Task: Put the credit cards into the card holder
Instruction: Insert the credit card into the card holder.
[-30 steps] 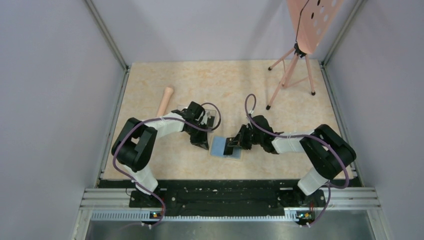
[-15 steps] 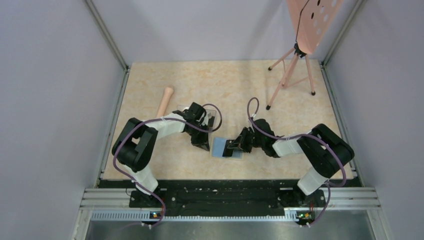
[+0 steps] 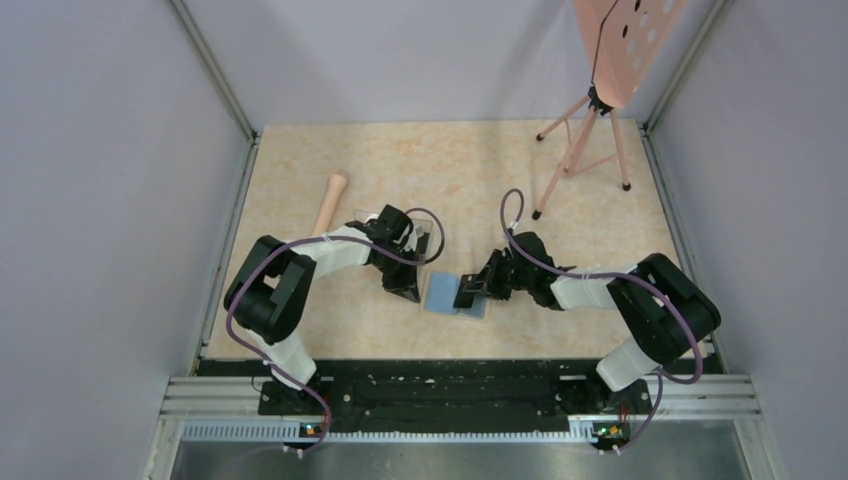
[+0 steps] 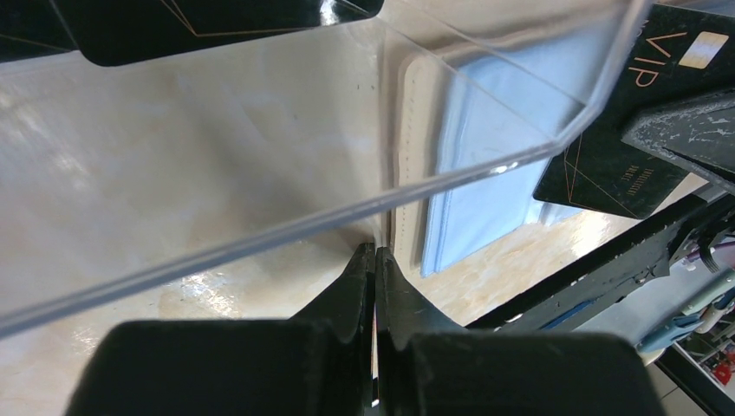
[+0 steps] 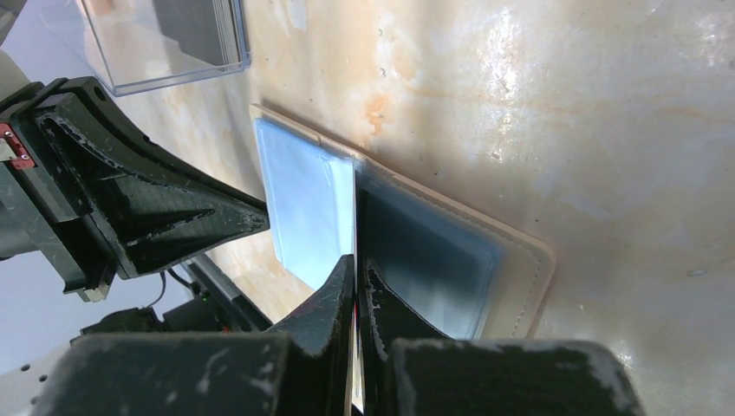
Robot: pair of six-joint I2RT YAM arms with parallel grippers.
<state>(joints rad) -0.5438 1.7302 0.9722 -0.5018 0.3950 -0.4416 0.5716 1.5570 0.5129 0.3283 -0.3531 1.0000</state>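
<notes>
The card holder [image 3: 440,292] lies open on the table, grey-blue inside [image 4: 468,227] with a tan rim [image 5: 529,277]. My right gripper [image 3: 479,289] [image 5: 357,264] is shut on a black credit card [image 3: 466,293] [image 4: 607,173], holding it on edge over the holder's right half; in the right wrist view the card [image 5: 356,208] shows as a thin line. My left gripper [image 3: 408,293] [image 4: 374,256] is shut, with its tip at the holder's left edge. More black credit cards [image 4: 217,26] lie in the clear box [image 4: 260,130].
The clear plastic box [image 3: 425,235] [image 5: 173,52] stands just behind my left gripper. A wooden stick [image 3: 328,205] lies at the left of the table. A pink tripod [image 3: 580,150] stands at the back right. Walls close in the table's sides.
My right arm has shifted a little, carrying the card slightly right and back over the holder. The left arm has stayed where it was.
</notes>
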